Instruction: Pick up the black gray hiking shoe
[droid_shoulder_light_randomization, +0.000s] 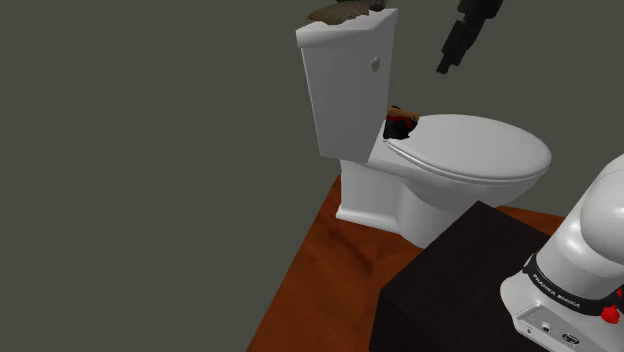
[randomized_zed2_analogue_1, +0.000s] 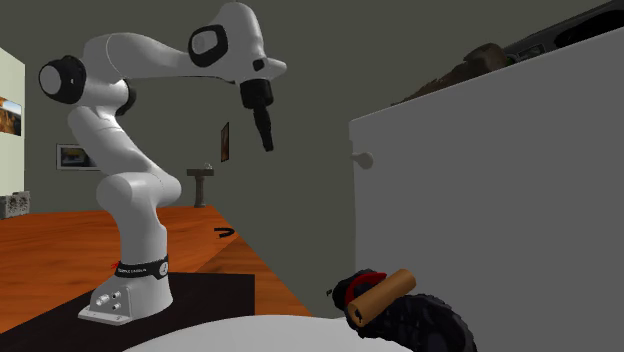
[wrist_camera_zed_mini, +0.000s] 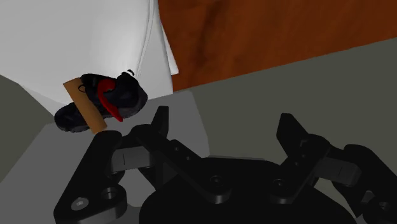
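The white arm (randomized_zed2_analogue_1: 128, 190) rises from its base, folds back on itself, then reaches forward with the elbow high. The wrist bends down and the black gripper (randomized_zed2_analogue_1: 268, 143) hangs in the air, pointing downward at a slant. Its two fingers (wrist_camera_zed_mini: 160, 124) are spread apart, clasping nothing.

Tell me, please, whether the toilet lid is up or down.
Down: the toilet lid lies flat over the bowl, its white top facing up, with the shoe by its hinge end.

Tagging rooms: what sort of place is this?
Most likely a bathroom: a white toilet with its tank stands on a reddish wooden floor by a grey wall. The black shoe lies on the toilet beside the tank.
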